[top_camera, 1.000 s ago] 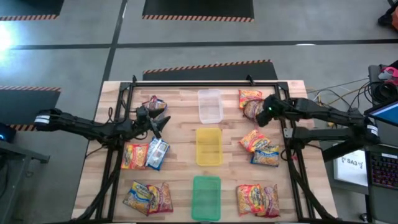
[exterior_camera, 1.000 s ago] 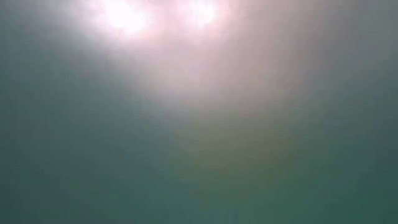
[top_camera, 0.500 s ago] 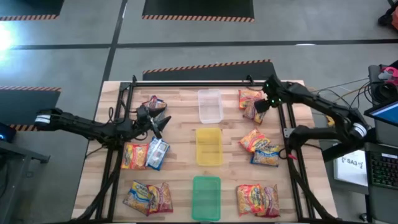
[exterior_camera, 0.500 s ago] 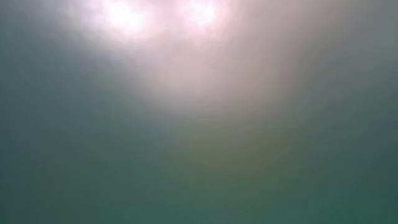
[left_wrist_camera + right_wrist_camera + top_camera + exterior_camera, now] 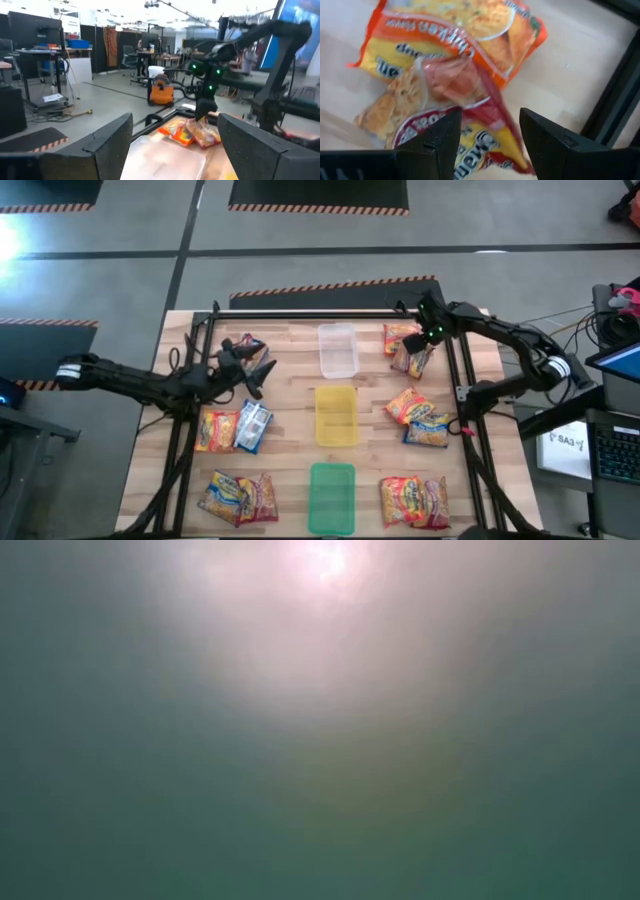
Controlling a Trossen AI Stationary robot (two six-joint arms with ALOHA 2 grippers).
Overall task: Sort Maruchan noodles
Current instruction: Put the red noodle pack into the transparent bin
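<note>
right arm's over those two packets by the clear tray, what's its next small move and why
Probably lower the right tool and close on the red packet. Its fingers stand apart just above that packet, which lies partly over the orange packet; neither is gripped yet. The left tool waits open.

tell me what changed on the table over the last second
The right gripper swung from the table's right side toward the far edge and now hangs over the far-right pair of packets, holding nothing. The left gripper stayed open by the far-left packet. The red packet of the far-right pair shifted a little; no other packet or tray moved.
</note>
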